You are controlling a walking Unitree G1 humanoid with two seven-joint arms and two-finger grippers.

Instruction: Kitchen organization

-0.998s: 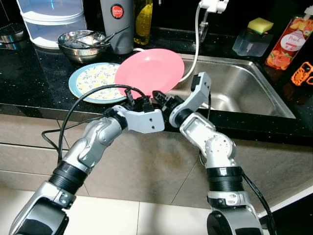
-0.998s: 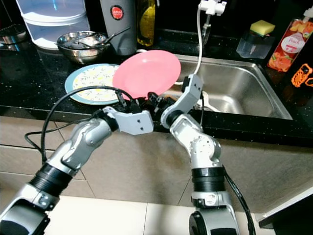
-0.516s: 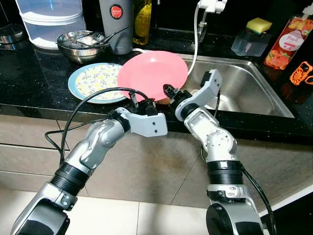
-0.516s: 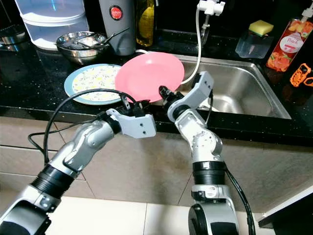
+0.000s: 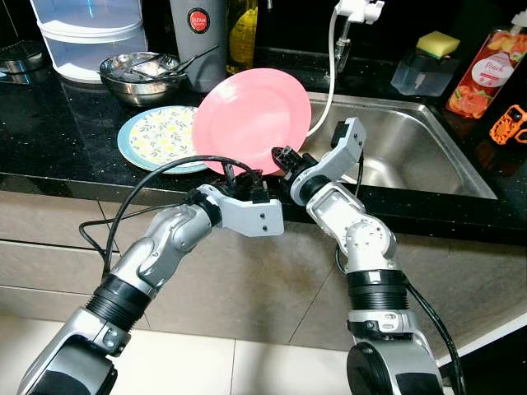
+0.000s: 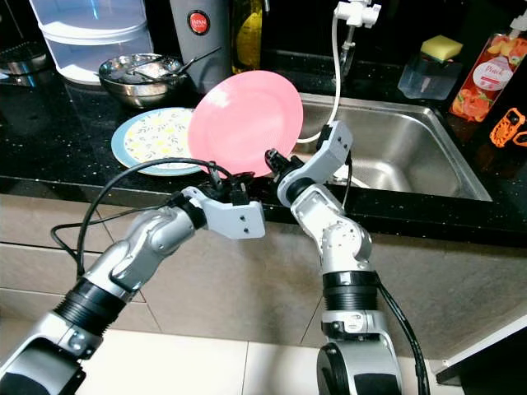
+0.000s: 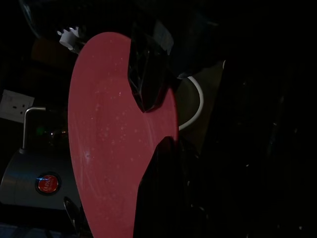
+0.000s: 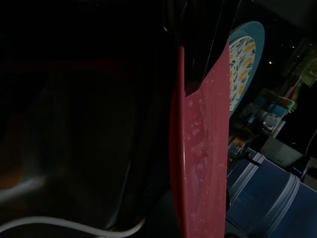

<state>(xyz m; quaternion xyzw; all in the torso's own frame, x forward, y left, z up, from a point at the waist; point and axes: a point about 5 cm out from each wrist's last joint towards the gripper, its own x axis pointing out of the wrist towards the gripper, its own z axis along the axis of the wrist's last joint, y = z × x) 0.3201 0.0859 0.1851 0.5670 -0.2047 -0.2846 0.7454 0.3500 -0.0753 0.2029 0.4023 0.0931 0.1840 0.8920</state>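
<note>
Two grippers, L (image 5: pixel 244 175) & R (image 5: pixel 282 156), clamped on pink plate (image 5: pixel 251 118) lower rim, tilted up over counter edge (image 5: pixel 74 177); keep lifting gently.

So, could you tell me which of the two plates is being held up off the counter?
The plain pink plate, tilted in both grippers; the floral blue-rimmed plate lies flat.

Head pair above, wrist pair up close

From the head we look forward and down over the bench (image 5: pixel 49 132) and sink (image 5: pixel 412 148), both eyes sharing that scene. Our wrist cameras sit very near the pink plate (image 7: pixel 109 148), one on each face, both dark.
</note>
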